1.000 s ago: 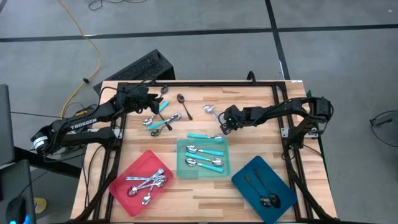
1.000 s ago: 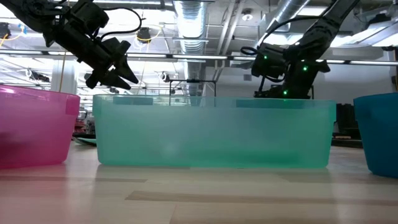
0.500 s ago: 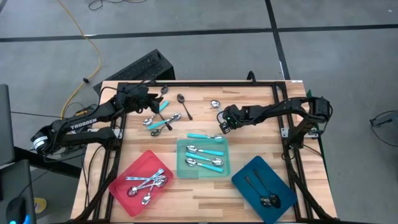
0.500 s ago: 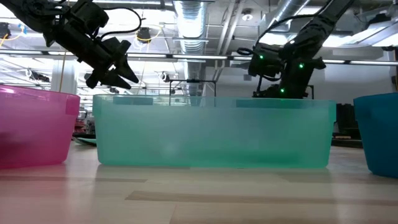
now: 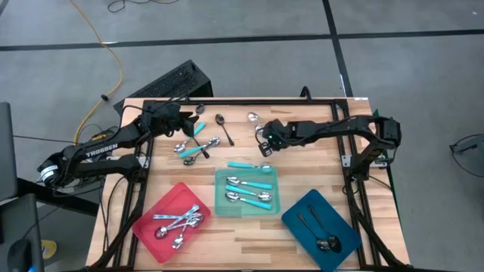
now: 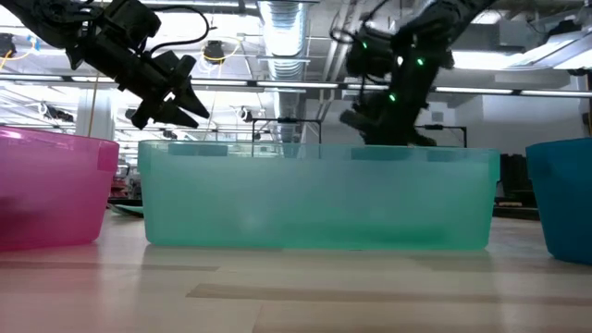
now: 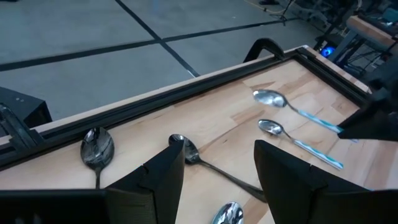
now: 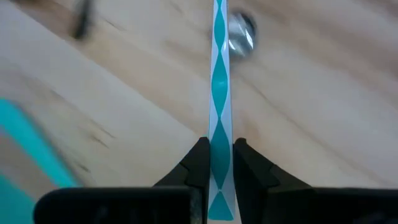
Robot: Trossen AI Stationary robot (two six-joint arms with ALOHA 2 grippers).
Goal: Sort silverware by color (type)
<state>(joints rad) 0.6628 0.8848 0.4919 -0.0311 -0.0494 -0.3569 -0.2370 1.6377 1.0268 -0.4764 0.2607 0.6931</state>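
The right gripper (image 5: 263,140) hangs over the far middle of the wooden table (image 5: 318,162), its two dark fingers (image 8: 198,163) pinched on the handle of a turquoise-and-silver patterned spoon (image 8: 220,93), whose silver bowl points away from the wrist above the bare wood; in the high view that bowl shows near the table's far edge. The left gripper (image 5: 184,121) is held above the far left of the table with its fingers (image 7: 163,177) spread apart and nothing between them. Directly beyond those fingers lie two dark spoons (image 7: 97,149) on the wood, with two turquoise-handled spoons (image 7: 297,145) farther off toward the right arm. A loose cluster of mixed unsorted spoons (image 5: 194,146) rests just beside the left gripper, and a further dark spoon (image 5: 223,127) lies between that cluster and the right gripper. The red rectangular plastic tray (image 5: 150,231) at the near left contains several turquoise-and-silver patterned spoons (image 5: 180,222). The translucent teal tray (image 5: 274,198) at the near centre contains three turquoise-handled spoons (image 5: 249,190), and one more turquoise-handled spoon (image 5: 248,165) lies across or just beside its far rim; which of the two cannot be determined. The blue tray (image 5: 296,225) at the near right contains two dark spoons (image 5: 321,236).
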